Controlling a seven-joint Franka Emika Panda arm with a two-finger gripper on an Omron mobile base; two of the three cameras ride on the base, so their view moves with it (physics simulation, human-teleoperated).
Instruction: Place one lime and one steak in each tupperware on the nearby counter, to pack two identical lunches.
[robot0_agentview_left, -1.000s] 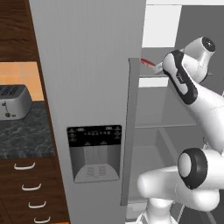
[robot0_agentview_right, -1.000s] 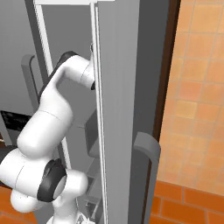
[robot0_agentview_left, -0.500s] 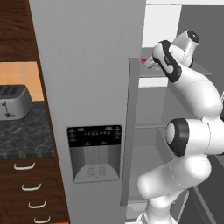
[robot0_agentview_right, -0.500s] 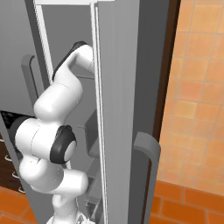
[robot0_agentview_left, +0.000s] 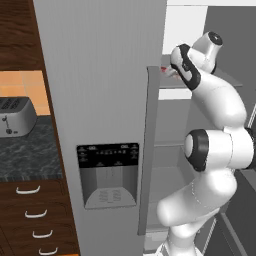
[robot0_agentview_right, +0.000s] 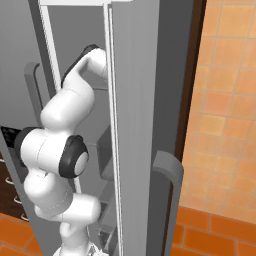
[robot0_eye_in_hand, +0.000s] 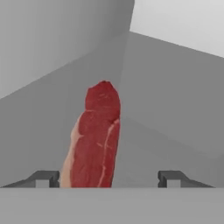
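Red-pink steak (robot0_eye_in_hand: 97, 140) lies lengthwise, pointing straight away from the gripper (robot0_eye_in_hand: 108, 178).

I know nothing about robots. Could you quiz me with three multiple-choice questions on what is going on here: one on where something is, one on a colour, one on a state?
1. Where is the steak?
A. On a grey fridge shelf, ahead of the hand
B. On the counter
C. In a drawer

2. What colour is the toaster?
A. Red
B. Silver
C. Green

3. How is the hand?
A. Shut on the steak
B. Open, its fingertips apart, the steak nearer one of them
C. Shut and empty

Answers:
1. A: the hand view shows it lying on the grey shelf.
2. B: it stands silver on the dark counter.
3. B: the fingertips stand wide apart.
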